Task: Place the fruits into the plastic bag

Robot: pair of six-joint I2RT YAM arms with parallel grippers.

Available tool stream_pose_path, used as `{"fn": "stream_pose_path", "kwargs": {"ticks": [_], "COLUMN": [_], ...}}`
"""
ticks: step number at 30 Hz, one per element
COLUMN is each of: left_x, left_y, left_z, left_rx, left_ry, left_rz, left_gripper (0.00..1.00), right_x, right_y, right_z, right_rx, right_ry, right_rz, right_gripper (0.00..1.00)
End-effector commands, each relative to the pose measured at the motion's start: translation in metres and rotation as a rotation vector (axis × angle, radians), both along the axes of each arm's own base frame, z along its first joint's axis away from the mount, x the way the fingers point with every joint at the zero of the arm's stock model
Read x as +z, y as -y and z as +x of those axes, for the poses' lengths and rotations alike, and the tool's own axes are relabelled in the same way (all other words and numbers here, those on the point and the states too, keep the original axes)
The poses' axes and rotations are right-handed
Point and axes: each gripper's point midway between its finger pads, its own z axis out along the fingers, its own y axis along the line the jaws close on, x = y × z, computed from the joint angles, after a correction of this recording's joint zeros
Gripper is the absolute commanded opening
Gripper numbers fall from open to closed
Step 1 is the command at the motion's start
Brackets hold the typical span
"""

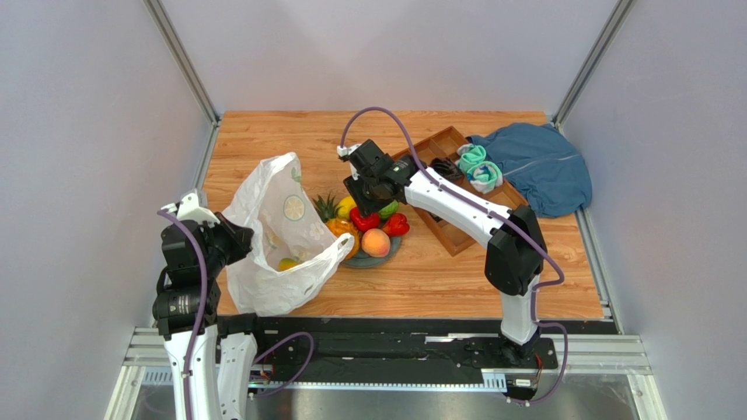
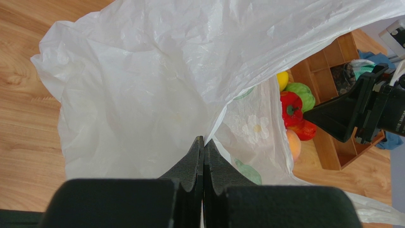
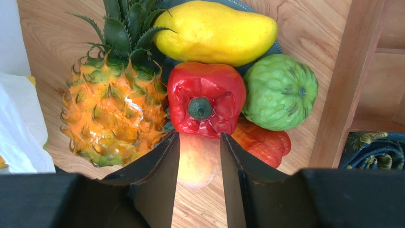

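Fruits: pineapple (image 3: 114, 114), mango (image 3: 214, 31), red pepper (image 3: 207, 97), green fruit (image 3: 280, 92) and peach (image 3: 197, 159), heaped touching on a plate (image 1: 375, 261) at mid-desk (image 1: 263, 140). One yellow fruit (image 1: 288, 262) lies inside the bag (image 1: 272, 236).

Bag: stands at the desk's left edge, mouth facing the plate and just beside it.

Left tool (image 2: 203, 147): clenched on the bag's rim, plastic pinched between the pads.

Right tool (image 3: 199, 137): over the heap, jaws apart, grasping nothing. The peach shows in the gap, with the pepper just beyond the tips.

Tray (image 1: 456, 232) right of the plate; blue cloth (image 1: 544, 166) at the far right corner.
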Motion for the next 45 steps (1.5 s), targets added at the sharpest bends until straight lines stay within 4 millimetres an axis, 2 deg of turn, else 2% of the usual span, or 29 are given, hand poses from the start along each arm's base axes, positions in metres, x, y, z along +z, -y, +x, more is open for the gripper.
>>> {"fn": "stream_pose_path", "kwargs": {"ticks": [1,10,31,37,41,45], "left_x": [0.007,0.004,0.002,0.003,0.003,0.002], "left_y": [0.001,0.002,0.001,0.001,0.001,0.001], "left_z": [0.004,0.004,0.006,0.007,0.006,0.006], "left_rx": [-0.015,-0.015,-0.015,-0.014,-0.015,-0.016], "left_ry": [0.041,0.037,0.031,0.035,0.034,0.034], "left_rz": [0.009,0.005,0.004,0.005,0.007,0.006], "left_gripper": [0.00,0.00,0.00,0.00,0.00,0.00], "right_x": [0.016,0.003,-0.011,-0.012,-0.010,-0.008], "right_y": [-0.013,-0.016,-0.020,-0.021,-0.023,-0.025], "right_z": [0.013,0.015,0.016,0.015,0.014,0.013], "right_rx": [0.011,0.019,0.043,0.049,0.053,0.056], "right_ry": [0.075,0.071,0.054,0.046,0.043,0.038], "right_rz": [0.014,-0.031,-0.055,-0.054,-0.042,-0.031], "right_gripper": [0.39,0.35,0.27,0.18,0.05,0.03]}}
